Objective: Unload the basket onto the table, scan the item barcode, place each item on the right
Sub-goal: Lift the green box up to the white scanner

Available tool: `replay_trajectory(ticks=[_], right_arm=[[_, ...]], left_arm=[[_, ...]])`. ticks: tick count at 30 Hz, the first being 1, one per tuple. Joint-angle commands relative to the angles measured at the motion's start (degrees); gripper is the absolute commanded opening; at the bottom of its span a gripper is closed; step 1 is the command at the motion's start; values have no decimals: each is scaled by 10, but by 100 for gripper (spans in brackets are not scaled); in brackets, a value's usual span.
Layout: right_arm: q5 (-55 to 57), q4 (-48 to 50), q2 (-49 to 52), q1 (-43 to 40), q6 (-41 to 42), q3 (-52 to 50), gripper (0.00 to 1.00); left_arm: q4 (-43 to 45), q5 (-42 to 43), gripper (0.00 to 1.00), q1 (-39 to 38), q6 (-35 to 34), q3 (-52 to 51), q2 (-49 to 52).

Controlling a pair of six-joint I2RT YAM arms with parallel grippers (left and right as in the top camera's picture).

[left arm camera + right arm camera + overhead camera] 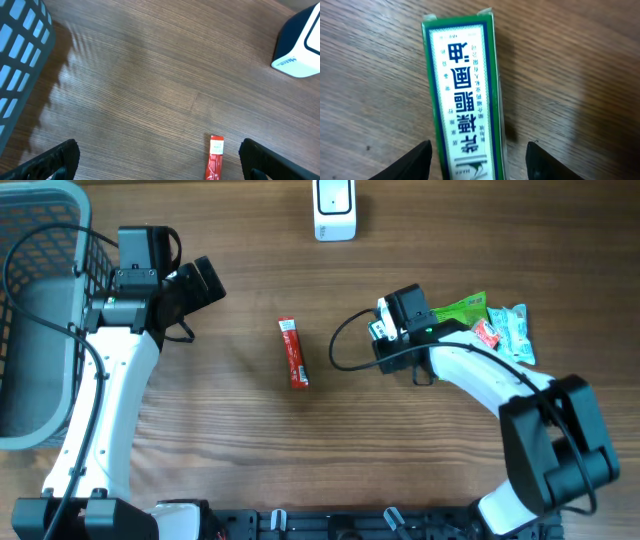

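Green box points straight out between the right gripper's parted, non-gripping jaws; left gripper gapes empty

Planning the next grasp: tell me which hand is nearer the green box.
Right. The right hand hangs directly over the green box, with its open fingers on either side of it. The left hand sits open far off on the other side, beside the basket.

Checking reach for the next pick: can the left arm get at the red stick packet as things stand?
Probably yes. The left gripper has its fingers wide open, and the red stick packet lies alone on bare wood just ahead of it, with nothing between.
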Motion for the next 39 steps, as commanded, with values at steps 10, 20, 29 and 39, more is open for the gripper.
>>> replay_trajectory(ticks=[10, 20, 29, 39], right_arm=[[-7, 19, 12, 2, -1, 3, 60], [-11, 43, 13, 2, -1, 1, 49], [-11, 40, 14, 2, 0, -3, 39], [-16, 45, 15, 2, -1, -13, 45]], left_arm=[[1, -8, 100, 3, 7, 4, 3], [1, -8, 100, 3, 7, 4, 3], [1, -8, 100, 3, 7, 4, 3], [1, -8, 100, 3, 7, 4, 3]])
